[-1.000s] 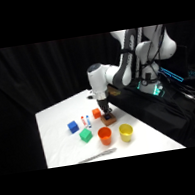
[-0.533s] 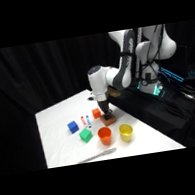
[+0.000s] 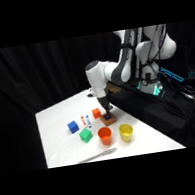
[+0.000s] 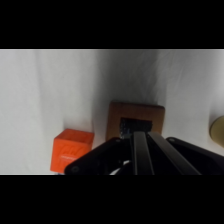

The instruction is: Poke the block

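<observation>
Nearest us the orange cup [image 3: 104, 135] and yellow cup [image 3: 125, 132], behind them we see the block [image 3: 108, 117] right of the orange cube [image 3: 96, 114], the gripper [image 3: 107, 113] just above its dark patch, fingers closed together, gripping nothing

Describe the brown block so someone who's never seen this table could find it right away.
On the white table, look straight beneath the arm's gripper, just behind the orange cup and yellow cup. There lies the block. It is flat and brown with a dark square patch on top, unlike the taller, bright orange cube beside it.
</observation>
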Motion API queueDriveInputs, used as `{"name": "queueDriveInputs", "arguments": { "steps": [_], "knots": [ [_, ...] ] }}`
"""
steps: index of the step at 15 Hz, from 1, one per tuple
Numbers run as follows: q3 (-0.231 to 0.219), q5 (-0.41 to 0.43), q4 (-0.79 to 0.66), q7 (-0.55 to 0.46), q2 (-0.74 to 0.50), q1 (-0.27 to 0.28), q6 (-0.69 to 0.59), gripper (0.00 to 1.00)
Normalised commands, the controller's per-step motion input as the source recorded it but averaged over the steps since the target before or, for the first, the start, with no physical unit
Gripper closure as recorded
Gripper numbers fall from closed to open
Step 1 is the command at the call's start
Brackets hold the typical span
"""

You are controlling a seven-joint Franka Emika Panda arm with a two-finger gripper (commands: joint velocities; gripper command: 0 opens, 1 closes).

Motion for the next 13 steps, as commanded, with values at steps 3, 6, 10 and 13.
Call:
{"name": "queueDriveInputs", "arguments": {
  "steps": [3, 6, 10, 13],
  "knots": [
    [-0.004, -0.016, 0.01, 0.00, -0.45, 0.012, -0.45, 0.59],
    [-0.004, -0.028, 0.04, 0.01, -0.41, 0.008, -0.41, 0.34],
    [-0.002, -0.019, 0.09, 0.04, -0.32, 0.005, -0.42, 0.02],
    [0.010, -0.032, 0.07, 0.12, -0.29, 0.009, -0.32, 0.00]
  ]
}}
